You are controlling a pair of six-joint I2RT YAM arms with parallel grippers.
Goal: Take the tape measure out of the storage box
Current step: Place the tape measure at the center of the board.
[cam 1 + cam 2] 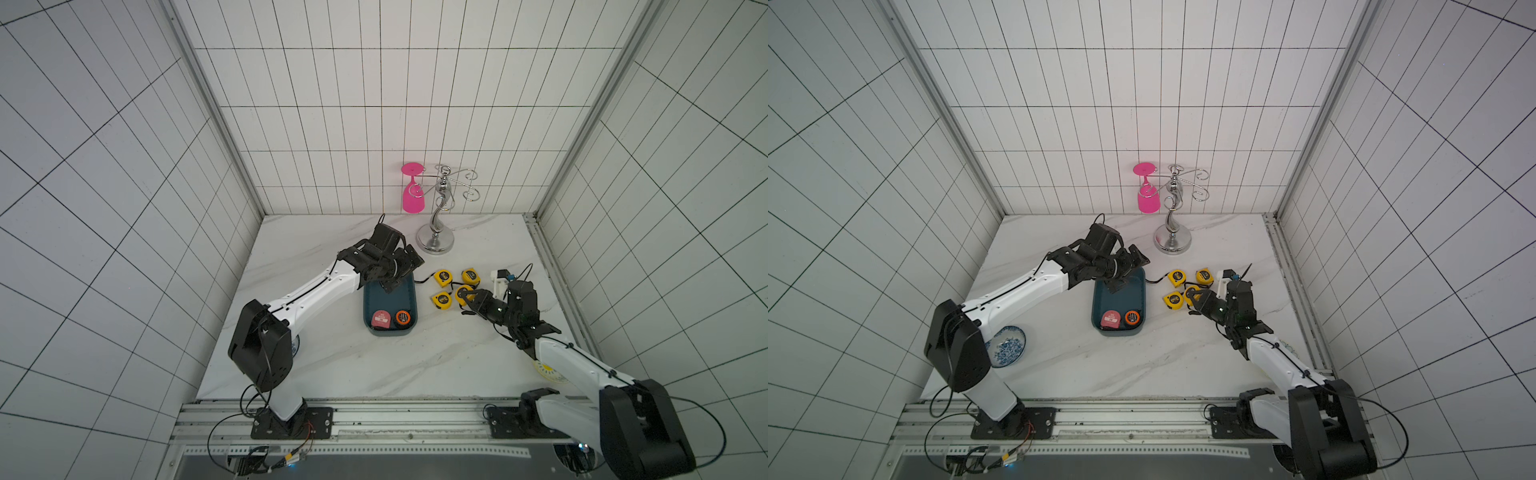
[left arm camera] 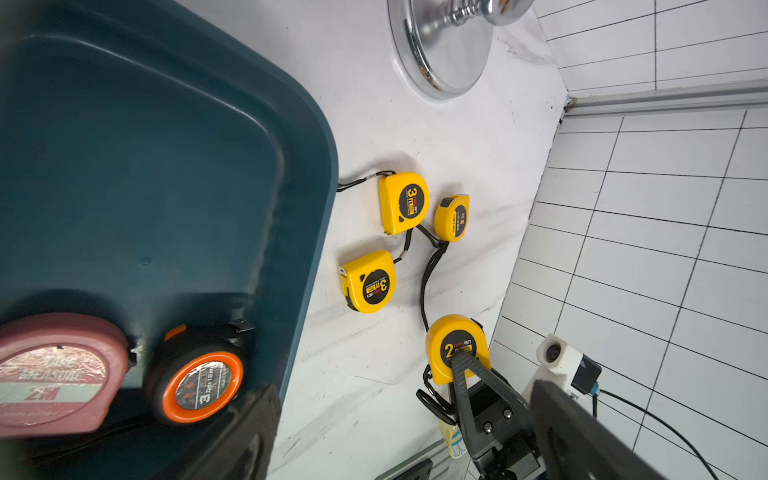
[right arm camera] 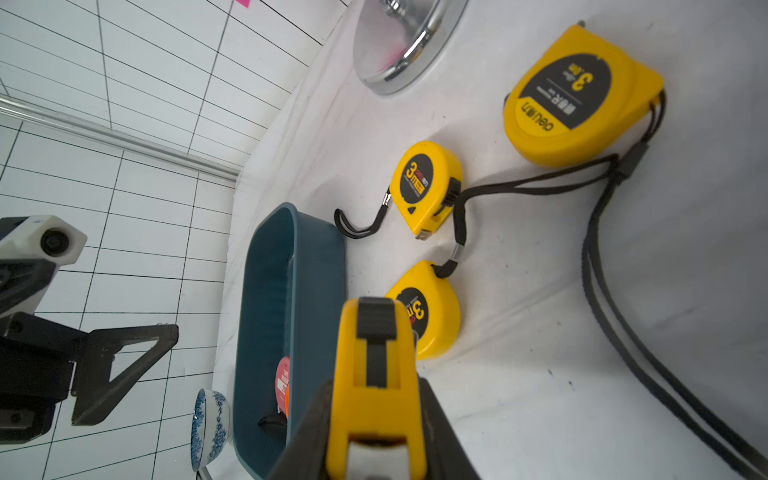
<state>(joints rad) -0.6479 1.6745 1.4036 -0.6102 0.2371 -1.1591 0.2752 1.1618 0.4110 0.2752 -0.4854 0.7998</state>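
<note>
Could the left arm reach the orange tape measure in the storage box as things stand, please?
Probably yes: the left gripper hangs open above the storage box, where the orange tape measure lies uncovered.

We see a white marble-look table [image 1: 353,365]. A teal box [image 1: 392,303] lies on it directly under the left claw [image 1: 392,282], running from there back toward the robot. Between the 2 claws, just past the right claw [image 1: 467,297], 3 yellow tape measures [image 1: 443,277] lie flat and close together, their black straps trailing on the top. 1 strap loop ends just beside the box wall. A 4th tape measure [image 1: 463,293] sits clamped in the right claw; it does not touch the top. Beyond the left claw, toward the back wall, stands a chrome stand [image 1: 435,241]. Well behind that claw rests a blue-patterned bowl [image 1: 1007,347]. Behind the right claw, a pale dish [image 1: 548,372] lies half hidden under the arm.
</note>
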